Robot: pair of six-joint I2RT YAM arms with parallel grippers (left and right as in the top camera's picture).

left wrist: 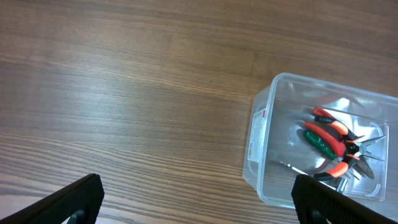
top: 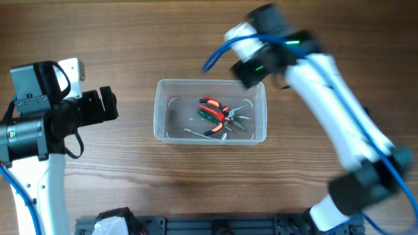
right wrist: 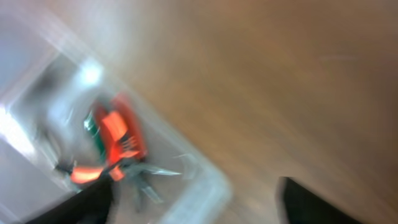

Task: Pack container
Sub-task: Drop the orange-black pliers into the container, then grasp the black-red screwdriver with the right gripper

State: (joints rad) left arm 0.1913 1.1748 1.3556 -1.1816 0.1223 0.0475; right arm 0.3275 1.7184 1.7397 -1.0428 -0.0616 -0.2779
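Note:
The clear plastic container [top: 210, 111] stands at the table's middle. Inside lie orange-handled pliers [top: 215, 106], a green-handled screwdriver [top: 210, 115] and a small metal tool. The container also shows in the left wrist view [left wrist: 261, 140] and, blurred, in the right wrist view [right wrist: 205, 180]. My left gripper [top: 108, 106] is open and empty, left of the container, its fingers showing in the left wrist view [left wrist: 198, 202]. My right gripper [top: 248, 73] is open and empty above the container's far right corner; its view [right wrist: 196, 202] is blurred by motion.
Bare wooden table surrounds the container. A dark rail [top: 215, 225] runs along the front edge. A blue cable [top: 219, 55] loops off the right arm near the container's far side.

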